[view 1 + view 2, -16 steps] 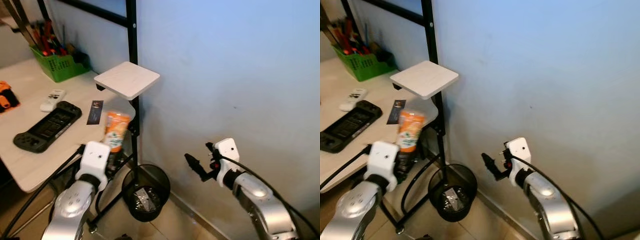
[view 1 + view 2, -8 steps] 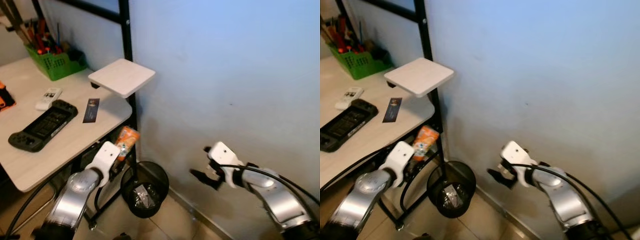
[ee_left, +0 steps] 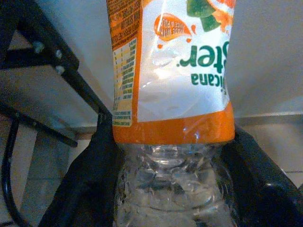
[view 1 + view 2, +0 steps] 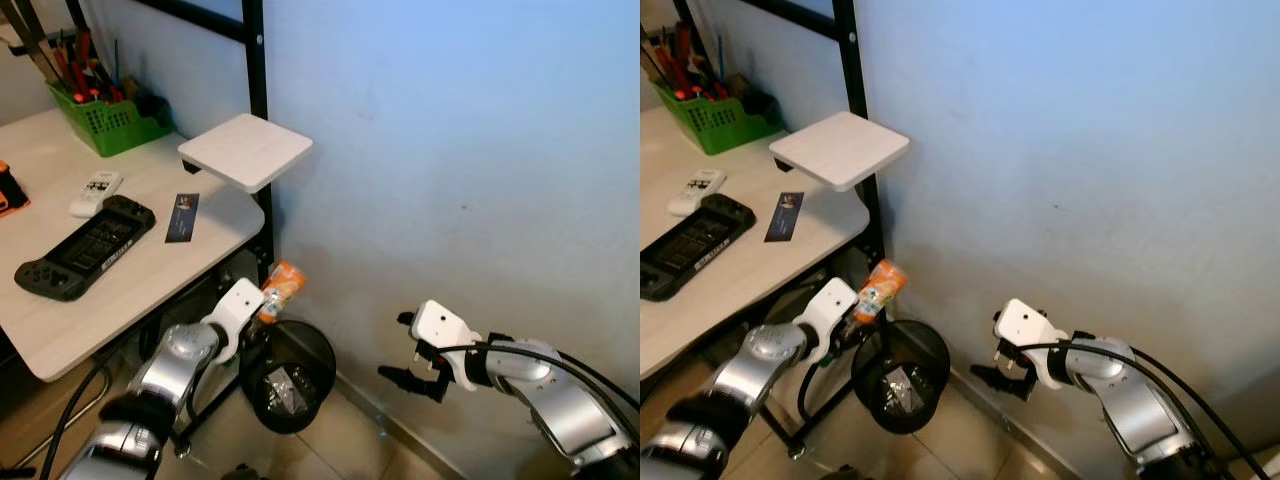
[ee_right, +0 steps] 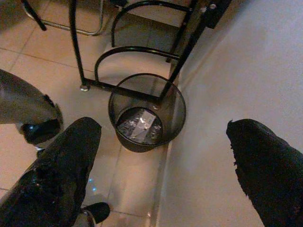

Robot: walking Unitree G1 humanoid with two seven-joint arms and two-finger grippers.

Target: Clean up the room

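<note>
On the white desk (image 4: 120,290) at the far left lay one green basket (image 4: 105,125) of tools, one white remote (image 4: 96,193), one black handheld game console (image 4: 85,247) and one dark card (image 4: 181,217). The left arm reached forward and down past the desk edge, its left gripper (image 4: 262,312) clamped on one clear plastic juice bottle (image 3: 170,94) with an orange label. The bottle's long axis tilted up and away toward the wall, its labelled end highest, well above the rim of the single black mesh wastebasket (image 4: 320,352), which held crumpled silvery trash. Further right, the right arm bent low beside the wall, the right gripper (image 5: 156,156) spread wide and empty, fingers (image 5: 61,175) aimed toward the wastebasket.
</note>
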